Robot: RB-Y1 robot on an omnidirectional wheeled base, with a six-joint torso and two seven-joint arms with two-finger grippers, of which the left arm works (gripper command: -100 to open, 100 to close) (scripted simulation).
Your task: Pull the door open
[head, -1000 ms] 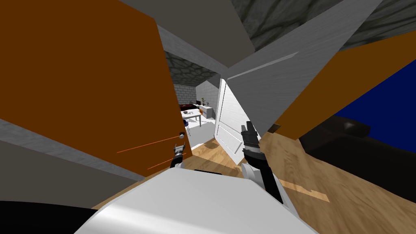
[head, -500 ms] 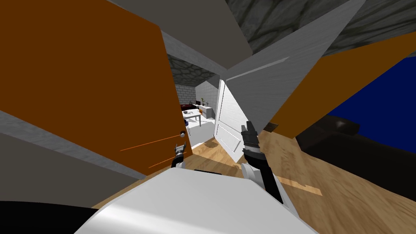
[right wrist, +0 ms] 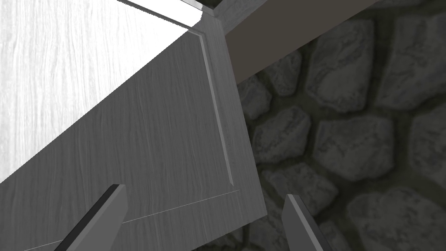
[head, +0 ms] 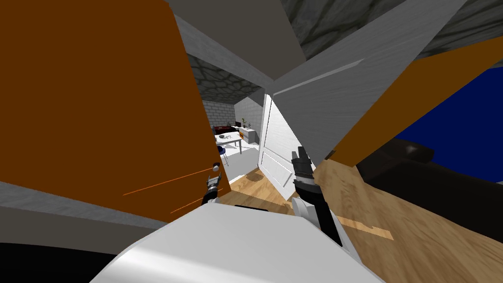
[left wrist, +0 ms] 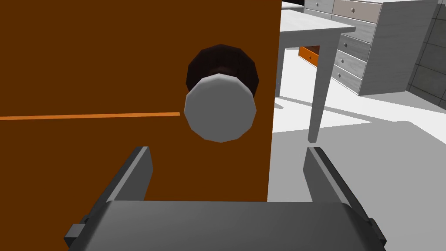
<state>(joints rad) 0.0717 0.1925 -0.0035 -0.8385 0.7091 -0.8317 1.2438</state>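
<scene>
The left gripper [left wrist: 227, 150] is spread wide, its two fingers [left wrist: 138, 172] bare and holding nothing. Just ahead of them, centred on the gap but not yet between the blades, sits the knob [left wrist: 220, 106]: a light grey, faceted round button on a short dark neck and rosette. It is fixed to the brown door [left wrist: 87, 65], close to the door's free edge. Past that edge a white table [left wrist: 320, 87] and a lit floor show, so the door already stands partly open.

The knob looks hard, smooth and rounded, so I judge that thin blades could slide off its face. The safer hold is across its sides, well forward so the blades close behind the widest part, near the neck. The door itself should be a stiff, hinged slab. It will likely swing on an arc rather than come straight back, so the pull ought to follow that curve.

The right gripper [head: 300, 153] hangs off to the side with its fingers parted and empty.
</scene>
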